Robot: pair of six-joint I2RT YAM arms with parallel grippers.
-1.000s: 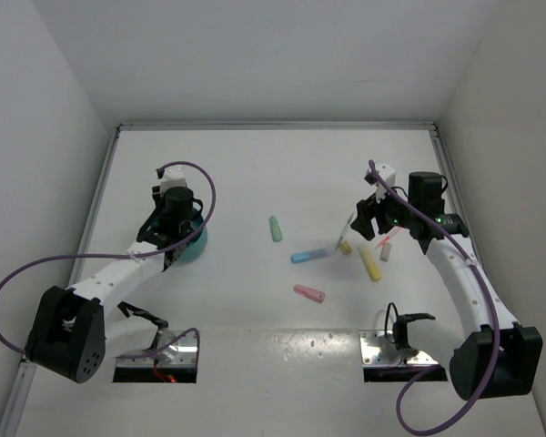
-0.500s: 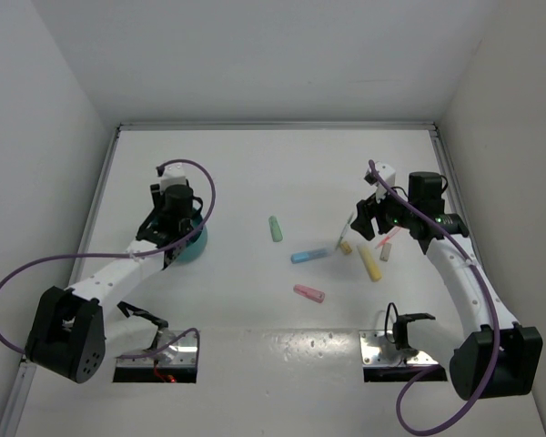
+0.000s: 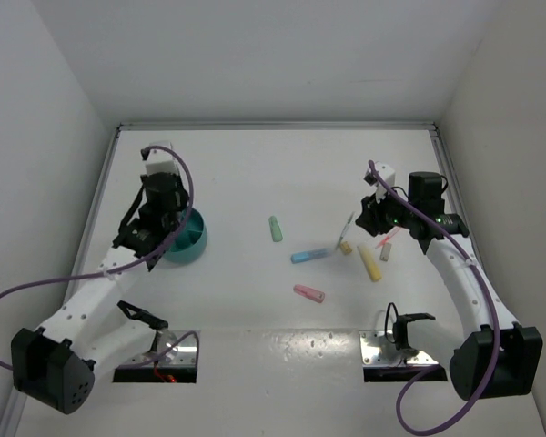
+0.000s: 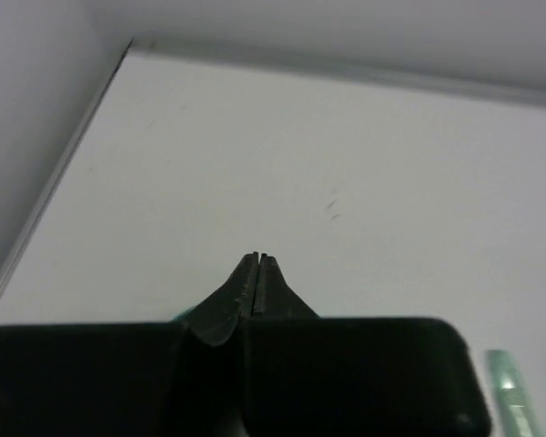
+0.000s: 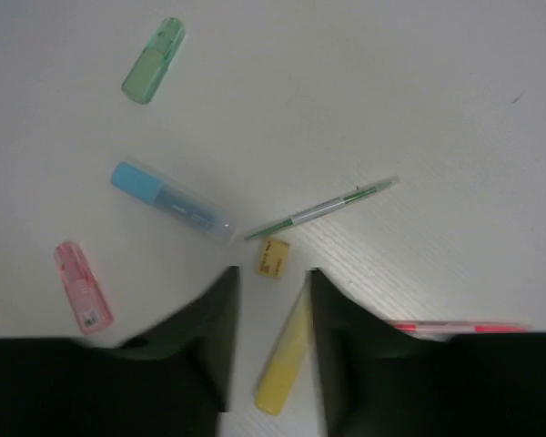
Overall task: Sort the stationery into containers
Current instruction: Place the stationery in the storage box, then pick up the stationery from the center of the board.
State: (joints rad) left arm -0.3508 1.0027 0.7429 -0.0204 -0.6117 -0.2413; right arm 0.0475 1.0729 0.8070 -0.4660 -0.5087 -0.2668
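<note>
Lifting off the teal cup (image 3: pixel 191 238), left jaws are clenching on nothing, drop apparently done; right jaws, part shut and empty, are hovering well above the table.

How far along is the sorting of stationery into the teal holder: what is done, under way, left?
Done: nothing visibly; the teal holder is partly hidden behind the left arm, and the left gripper is shut and empty. In hand: the right gripper hangs part shut high above the table, gripping nothing. Left: yellow marker, green marker, blue marker, pink marker, clear pen and pink pen, all loose on the table.
</note>
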